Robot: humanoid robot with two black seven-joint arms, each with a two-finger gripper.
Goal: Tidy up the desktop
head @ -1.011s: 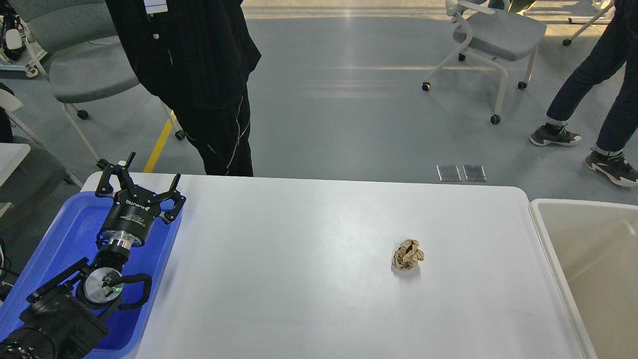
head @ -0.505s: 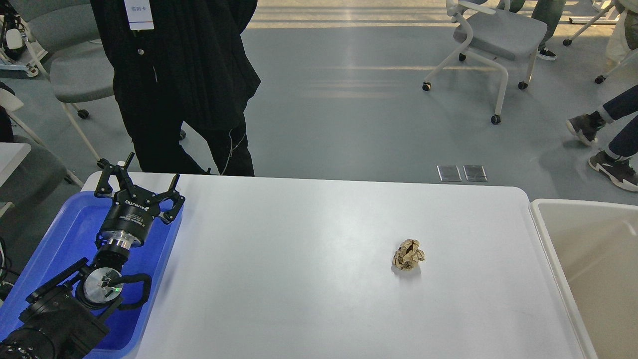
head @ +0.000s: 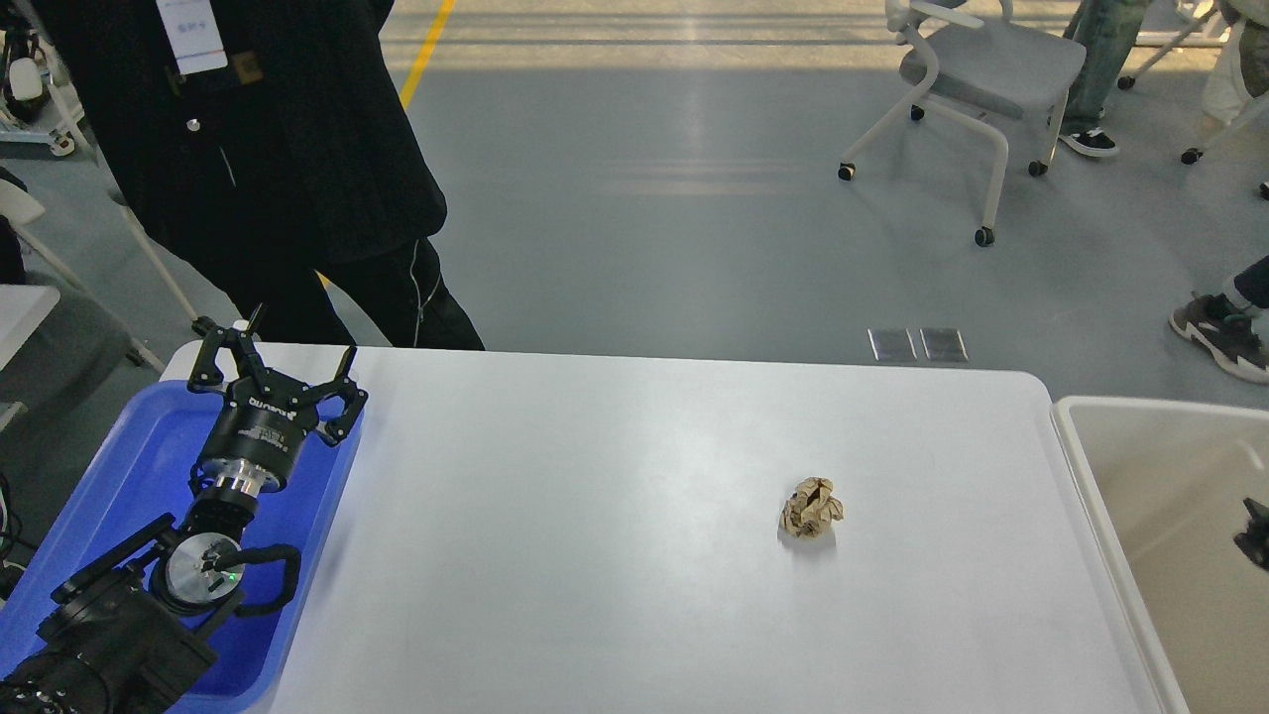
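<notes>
The white desktop (head: 595, 516) fills the middle of the head view. A crumpled brown paper ball (head: 812, 507) lies on it, right of centre. My left gripper (head: 305, 333) is open and empty, raised over the far end of the blue tray (head: 149, 446) at the desktop's left edge, far from the ball. A small dark part of my right arm (head: 1255, 533) shows at the right edge over the beige bin (head: 1140, 466); its fingers cannot be told apart.
A person in black (head: 258, 169) stands just beyond the table's far left corner. Wheeled chairs (head: 981, 69) and other people's feet (head: 1219, 332) are on the floor behind.
The person in black has stepped to the left. A dark part of my right arm has come into view over the beige bin. My left arm and the paper ball have not moved.
</notes>
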